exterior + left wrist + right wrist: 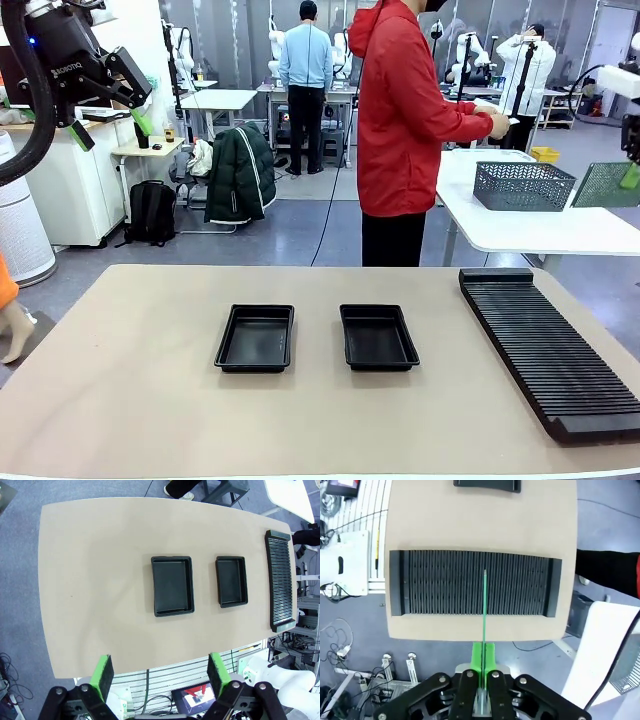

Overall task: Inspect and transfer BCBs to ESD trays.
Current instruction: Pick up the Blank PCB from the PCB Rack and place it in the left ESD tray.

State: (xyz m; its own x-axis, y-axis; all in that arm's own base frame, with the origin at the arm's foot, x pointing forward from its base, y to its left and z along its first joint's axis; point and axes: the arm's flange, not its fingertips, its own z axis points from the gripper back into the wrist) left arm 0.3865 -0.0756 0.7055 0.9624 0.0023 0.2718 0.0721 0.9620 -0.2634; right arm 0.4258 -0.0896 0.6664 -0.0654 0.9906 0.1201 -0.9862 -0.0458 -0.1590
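The right tool (482, 655) is clenched on a thin green BCB (484, 605), seen edge-on at frame centre above the ribbed black rack (445, 582). The left tool (160, 670) gapes wide, grasping nothing, over the matte beige tabletop (90, 580). Two shallow, round-cornered black trays (173, 613) sit side by side mid-frame.

Two black ESD trays (255, 338) side by side mid-table, empty; green BCB (484, 605) edge-on in right tool (483, 654).

The right pincer (483, 655) pinches a BCB (484, 605) edge-on above the slotted rack (435, 582).
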